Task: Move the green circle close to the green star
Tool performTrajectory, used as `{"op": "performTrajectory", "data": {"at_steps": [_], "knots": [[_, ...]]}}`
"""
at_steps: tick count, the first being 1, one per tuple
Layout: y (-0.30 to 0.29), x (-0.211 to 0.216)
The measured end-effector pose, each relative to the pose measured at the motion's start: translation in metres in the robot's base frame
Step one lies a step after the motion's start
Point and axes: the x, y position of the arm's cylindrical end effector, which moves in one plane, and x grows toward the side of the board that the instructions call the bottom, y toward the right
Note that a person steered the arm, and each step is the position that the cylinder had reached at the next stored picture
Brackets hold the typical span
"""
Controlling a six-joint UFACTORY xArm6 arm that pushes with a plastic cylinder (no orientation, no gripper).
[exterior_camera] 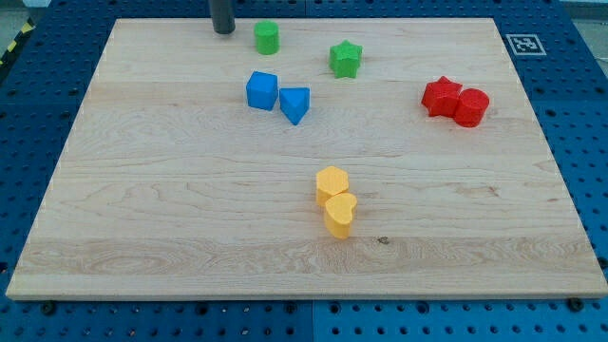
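The rod is chopped off by the view's top, so only its lower stub shows, with my tip (224, 31) down at the counter's (171, 237) far edge, left of the green circle (267, 38). The counter's near-left corner sits just inside the view's left edge. The two yellow blocks (334, 200) touch, and their exact shapes are hard to call. Same for the red pair (456, 101) near the right edge. The marker (524, 44) past the far-right corner is too small to read.

No readable text; coded marker (522, 44) only
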Motion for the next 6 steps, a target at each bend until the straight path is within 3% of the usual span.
{"op": "performTrajectory", "data": {"at_steps": [4,6], "knots": [[0.087,0.037],[0.098,0.047]]}}
